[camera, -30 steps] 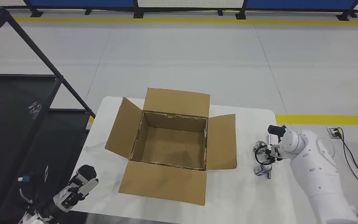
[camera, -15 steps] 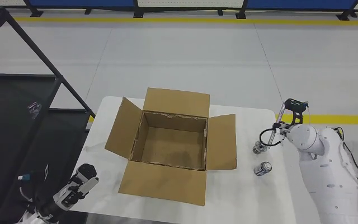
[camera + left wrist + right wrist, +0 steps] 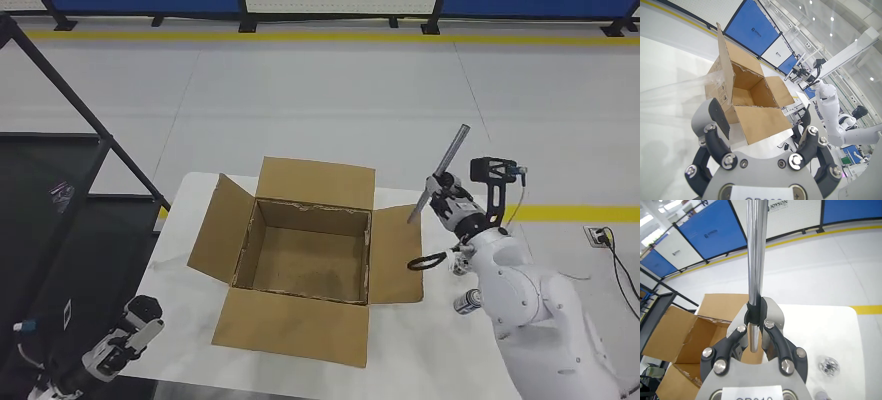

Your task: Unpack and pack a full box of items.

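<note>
We are noting the right gripper [image 3: 754, 313] clamping the rod [image 3: 755, 247], its axis tilting upward, box [image 3: 290, 325] lying just left; left gripper [image 3: 762, 108] gaping, farther off.

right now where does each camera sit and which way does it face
top: above the arms, facing down on the box and table; right gripper holding the rod shows.
left wrist: low by the table edge, facing across and down into the box; open left gripper in front, right arm beyond.
right wrist: behind the right gripper, facing across the rod toward the floor and far panels, box at lower left.
shared: all three show box and rod.
</note>
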{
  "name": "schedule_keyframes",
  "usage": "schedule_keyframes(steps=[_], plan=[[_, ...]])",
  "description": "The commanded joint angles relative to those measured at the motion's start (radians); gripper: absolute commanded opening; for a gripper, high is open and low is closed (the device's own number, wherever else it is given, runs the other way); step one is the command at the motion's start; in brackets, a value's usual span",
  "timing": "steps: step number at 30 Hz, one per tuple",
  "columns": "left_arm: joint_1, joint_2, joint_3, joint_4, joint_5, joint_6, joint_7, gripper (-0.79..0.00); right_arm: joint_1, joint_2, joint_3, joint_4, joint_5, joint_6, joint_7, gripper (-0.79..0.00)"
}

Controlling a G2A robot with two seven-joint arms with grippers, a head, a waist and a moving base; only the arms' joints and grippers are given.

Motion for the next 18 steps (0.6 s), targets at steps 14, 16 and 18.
schedule_keyframes(steps=[14,16,18], plan=[[0.068,-0.007,-0.047,0.017,-0.028,-0.047,0.049,0.000,0.305,-0.098,-0.476,0.376,-0.022,-0.171,0.114,-0.785],[0.077,-0.009,-0.052,0.020,-0.032,-0.054,0.054,0.000,0.352,-0.120,-0.536,0.453,-0.031,-0.176,0.128,-0.785],[0.084,-0.009,-0.056,0.022,-0.036,-0.058,0.057,0.000,0.393,-0.145,-0.591,0.528,-0.022,-0.189,0.148,-0.785]])
